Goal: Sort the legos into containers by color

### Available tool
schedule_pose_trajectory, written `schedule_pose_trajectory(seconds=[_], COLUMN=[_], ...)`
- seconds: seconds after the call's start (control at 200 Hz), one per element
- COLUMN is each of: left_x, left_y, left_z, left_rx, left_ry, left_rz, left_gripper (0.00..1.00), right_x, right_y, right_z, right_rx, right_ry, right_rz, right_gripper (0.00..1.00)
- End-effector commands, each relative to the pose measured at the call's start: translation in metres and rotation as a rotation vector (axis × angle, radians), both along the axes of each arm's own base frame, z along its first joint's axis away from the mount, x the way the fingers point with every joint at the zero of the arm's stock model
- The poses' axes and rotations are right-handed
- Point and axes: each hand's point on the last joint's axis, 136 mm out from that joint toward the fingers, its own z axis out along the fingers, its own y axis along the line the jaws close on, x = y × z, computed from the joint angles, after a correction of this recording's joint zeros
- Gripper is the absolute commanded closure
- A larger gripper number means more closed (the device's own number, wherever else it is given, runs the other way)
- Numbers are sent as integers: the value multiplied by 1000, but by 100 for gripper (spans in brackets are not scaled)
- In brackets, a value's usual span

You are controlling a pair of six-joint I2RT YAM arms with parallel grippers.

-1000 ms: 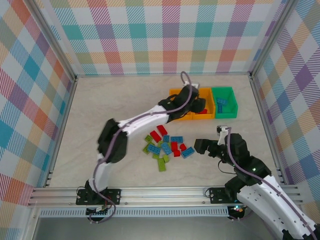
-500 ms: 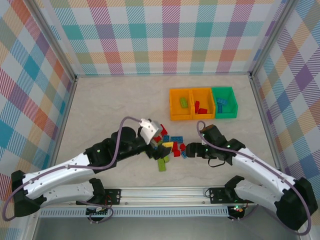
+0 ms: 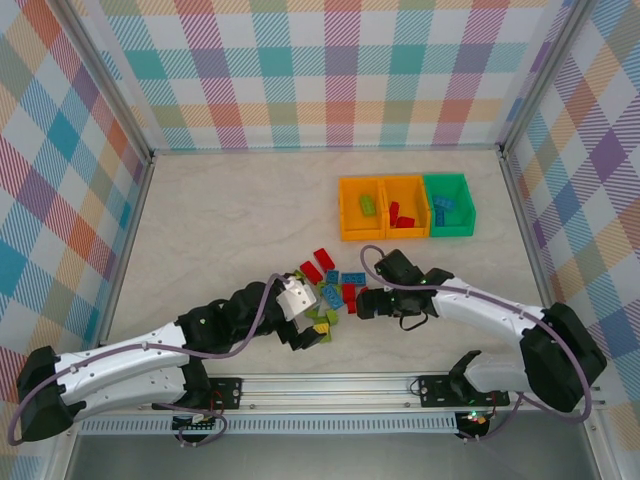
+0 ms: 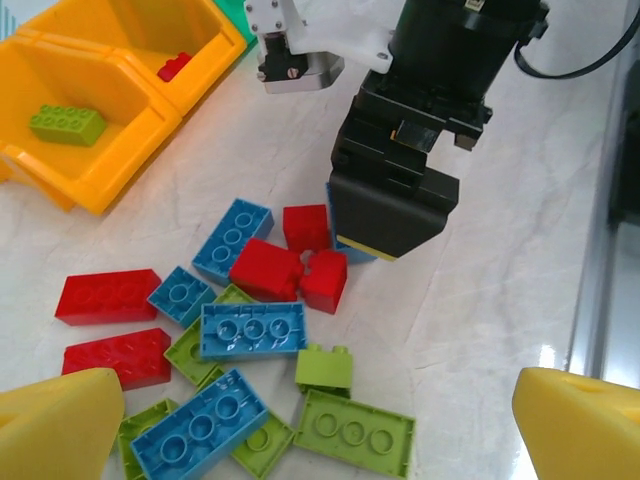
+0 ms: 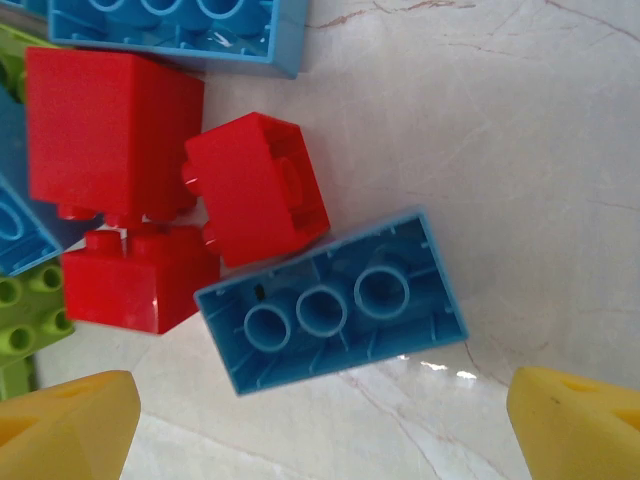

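The blue brick (image 5: 330, 305) lay upside down on the table (image 3: 220, 220), its hollow underside and three round tubes facing up, at the right edge of the loose pile (image 3: 325, 290). One long wall touched a small red brick (image 5: 255, 185); the other long wall and the right end had bare table beside them.

It was probably very light, and hard enough not to give under a squeeze. The smooth plastic looked slippery, so a corner grip could let it twist or pop out. The flat outer walls seemed the best place to hold it, low and square. The short ends were freer than the long wall crowded by the red brick.

The right gripper (image 5: 320, 425) hovered just above the blue brick with its yellow fingers spread wide and nothing between them. The left gripper (image 4: 320, 425) hung over the near side of the pile, its fingers also spread and empty.

Well apart at the back stood three bins. The left orange bin (image 3: 343, 210) held a green brick, the middle orange bin (image 3: 405, 180) held red ones, and the green bin (image 3: 470, 210) held blue ones, the likely place for this brick.
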Motion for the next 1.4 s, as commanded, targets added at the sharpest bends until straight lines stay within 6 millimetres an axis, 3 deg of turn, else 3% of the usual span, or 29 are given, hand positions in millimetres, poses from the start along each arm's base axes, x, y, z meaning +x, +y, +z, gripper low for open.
schedule_pose_trajectory(seconds=[0.0, 0.075, 0.26, 0.475, 0.685, 0.915, 1.11, 1.255, 1.395], left_x=[14, 20, 20, 22, 20, 16, 2, -1, -1], left_y=[7, 17, 22, 27, 25, 22, 17, 21, 24], left_z=[-11, -24, -18, -14, -12, -12, 2, 10, 16], left_rx=[10, 39, -6, -38, -47, -56, -149, -184, -207], left_ry=[-88, -116, -132, -148, -144, -126, -120, -131, -139], left_rz=[63, 108, 131, 158, 147, 119, 51, 47, 56], left_gripper=[0, 0, 0, 0, 0, 0, 0, 0, 0], right_x=[21, 28, 38, 29, 20, 20, 34, 58, 101], right_y=[10, 10, 9, 9, -3, -16, -36, -59, -86], right_z=[4, 1, -7, -25, -20, 4, 37, 74, 106], right_rx=[3, -6, -9, -20, -41, -12, -15, 2, 78], right_ry=[-65, -84, -113, -62, -54, -131, -280, -395, -460], right_rz=[-24, -50, -98, -78, -95, -158, -248, -333, -429], right_gripper=[7, 11, 17, 17, 29, 42, 45, 45, 45])
